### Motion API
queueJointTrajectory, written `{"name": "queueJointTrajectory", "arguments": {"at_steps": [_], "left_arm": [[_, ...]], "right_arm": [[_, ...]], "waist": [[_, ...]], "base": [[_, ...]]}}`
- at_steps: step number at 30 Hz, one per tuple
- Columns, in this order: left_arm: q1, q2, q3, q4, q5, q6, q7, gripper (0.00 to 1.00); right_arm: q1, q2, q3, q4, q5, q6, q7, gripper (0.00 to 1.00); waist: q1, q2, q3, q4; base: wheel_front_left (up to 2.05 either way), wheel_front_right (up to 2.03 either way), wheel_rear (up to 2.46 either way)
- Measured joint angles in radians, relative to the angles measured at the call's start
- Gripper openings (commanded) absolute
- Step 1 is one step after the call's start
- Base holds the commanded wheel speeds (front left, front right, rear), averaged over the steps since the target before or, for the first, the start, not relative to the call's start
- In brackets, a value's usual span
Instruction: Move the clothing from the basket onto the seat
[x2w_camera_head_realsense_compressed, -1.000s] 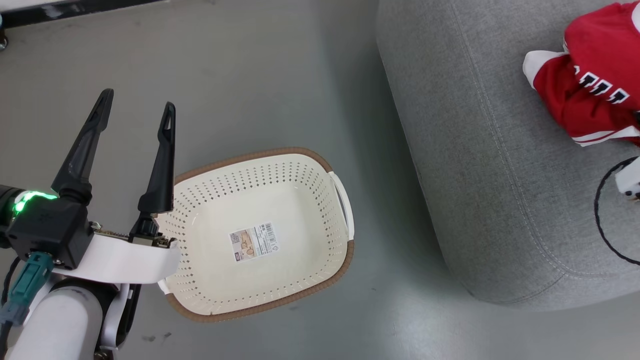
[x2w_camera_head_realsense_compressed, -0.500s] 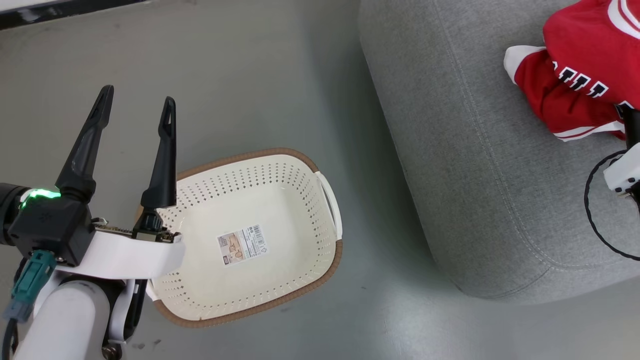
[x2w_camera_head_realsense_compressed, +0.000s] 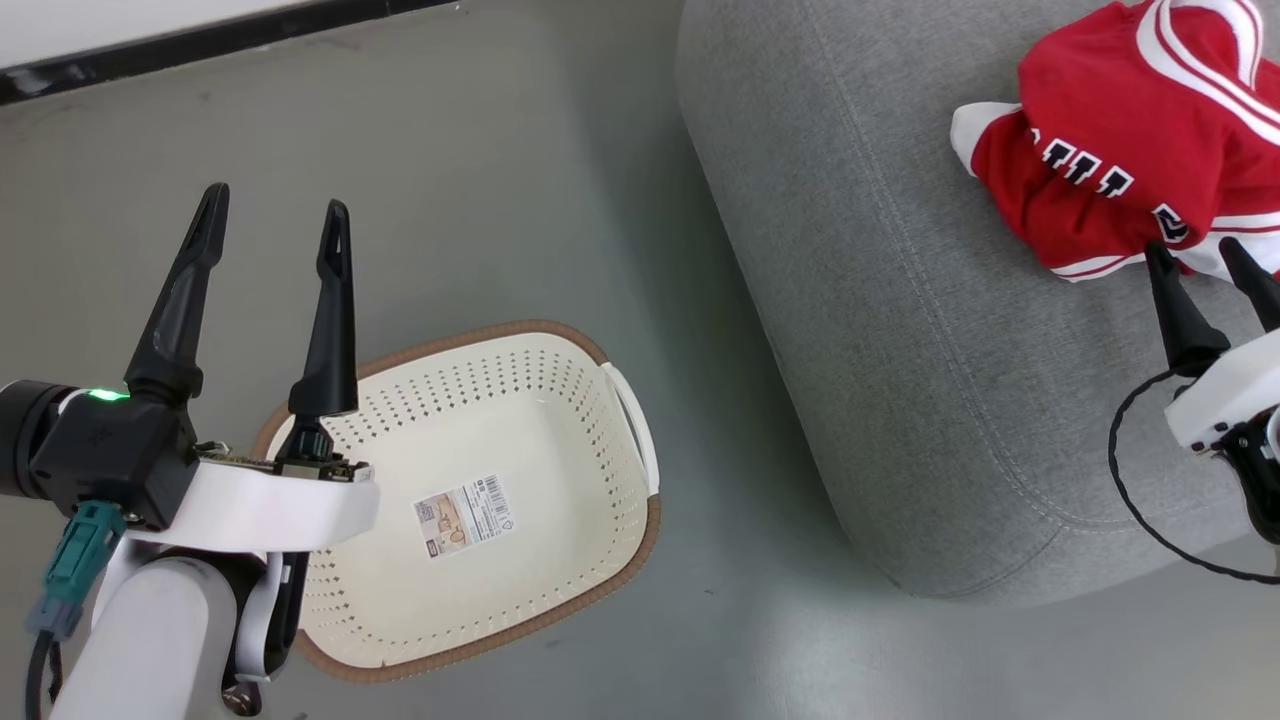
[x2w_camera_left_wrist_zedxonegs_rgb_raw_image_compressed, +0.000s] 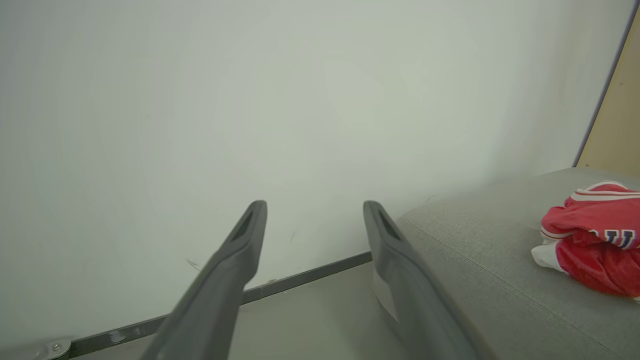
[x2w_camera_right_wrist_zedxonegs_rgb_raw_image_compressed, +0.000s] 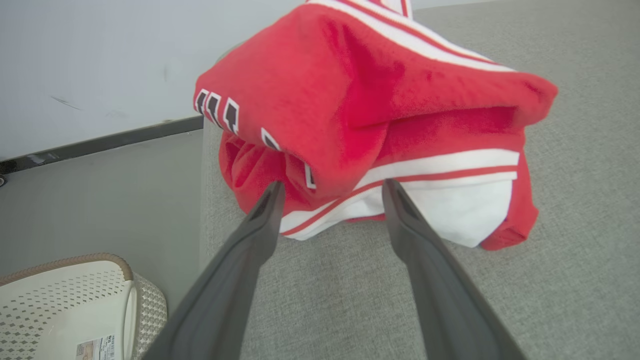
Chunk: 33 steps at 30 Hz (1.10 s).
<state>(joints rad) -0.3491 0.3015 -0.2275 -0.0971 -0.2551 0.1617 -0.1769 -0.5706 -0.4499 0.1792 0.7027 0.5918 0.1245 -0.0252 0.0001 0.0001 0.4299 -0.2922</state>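
Dark-fingered right gripper (x2w_camera_right_wrist_zedxonegs_rgb_raw_image_compressed: 332, 186) spread wide, tips at the white-banded edge of the crumpled red sports clothing (x2w_camera_right_wrist_zedxonegs_rgb_raw_image_compressed: 370, 100), heaped on the large grey woven-fabric seat (x2w_camera_head_realsense_compressed: 900, 300), cream perforated plastic basket (x2w_camera_head_realsense_compressed: 560, 400) with brown rim on the floor (x2w_camera_head_realsense_compressed: 500, 150) beside, left gripper (x2w_camera_head_realsense_compressed: 275, 200) spread too, holding nothing.

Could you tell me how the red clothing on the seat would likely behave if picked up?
The clothing lies crumpled in soft folds, so it would probably droop. Pushed across the woven seat, it would likely bunch up.
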Motion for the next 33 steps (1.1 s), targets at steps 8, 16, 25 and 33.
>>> {"name": "queueJointTrajectory", "arguments": {"at_steps": [8,16,25,33], "left_arm": [[0.002,-0.012,0.008,0.027,-0.016,0.002,-0.019,1.0],[0.023,-0.021,0.028,0.056,-0.025,0.014,-0.041,1.0],[0.068,-0.037,0.053,0.089,-0.042,0.032,-0.053,1.0],[0.119,-0.053,0.084,0.115,-0.051,0.051,-0.063,1.0]], "right_arm": [[0.069,-0.026,0.038,-0.077,0.047,0.0,0.013,1.0],[0.111,-0.041,0.065,-0.165,0.074,0.0,0.01,1.0],[0.119,-0.041,0.115,-0.26,0.072,0.0,-0.012,1.0],[0.113,-0.035,0.156,-0.338,0.034,0.0,-0.049,1.0]], "waist": [[0.0,0.0,-0.028,-0.018],[-0.0001,0.0,-0.066,-0.017],[0.0,0.0,-0.109,0.009],[0.0,0.0,-0.156,0.053]], "base": [[0.0,0.0,0.0],[0.0,0.0,0.0],[0.0,0.0,0.0],[0.0,0.0,0.0]]}}
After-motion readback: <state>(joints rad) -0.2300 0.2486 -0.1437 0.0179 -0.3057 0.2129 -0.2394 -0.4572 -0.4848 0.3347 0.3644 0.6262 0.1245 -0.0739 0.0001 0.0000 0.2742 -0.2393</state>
